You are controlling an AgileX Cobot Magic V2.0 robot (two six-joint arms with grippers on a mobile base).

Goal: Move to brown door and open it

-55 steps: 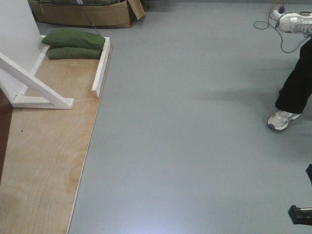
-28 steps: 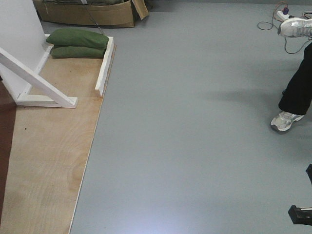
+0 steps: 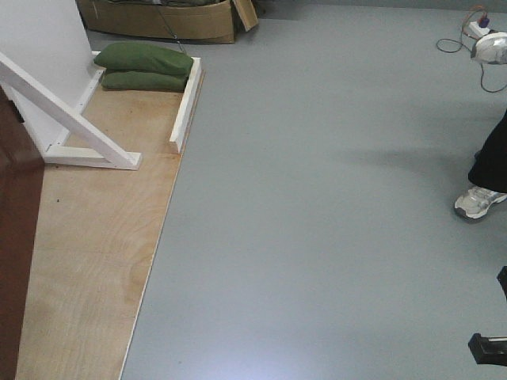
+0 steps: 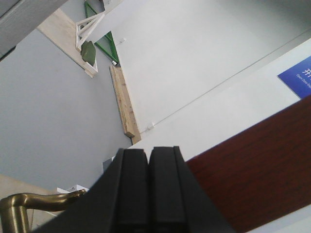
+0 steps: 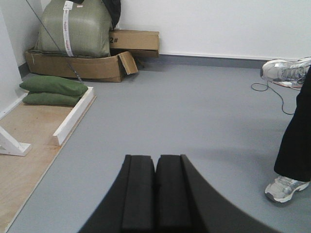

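The brown door (image 3: 16, 237) shows as a dark reddish strip at the left edge of the front view, standing on a plywood floor panel (image 3: 95, 261). In the left wrist view its glossy red-brown face (image 4: 257, 170) fills the lower right, and a brass lever handle (image 4: 34, 203) sits at the lower left. My left gripper (image 4: 147, 153) is shut and empty, its tips just right of the handle. My right gripper (image 5: 155, 159) is shut and empty, pointing over bare grey floor.
A white wall panel (image 3: 40, 47) with a white diagonal brace (image 3: 71, 119) stands at back left. Two green sandbags (image 3: 146, 67) lie by a white rail (image 3: 186, 107). A cardboard box (image 3: 166, 20) is behind. A person's leg and shoe (image 3: 479, 198) and cables (image 3: 463, 39) are at right.
The whole view has shifted right: the door strip at the left edge has widened, and the sandbags, brace and the person's shoe have slid rightward. Both grippers stay shut.
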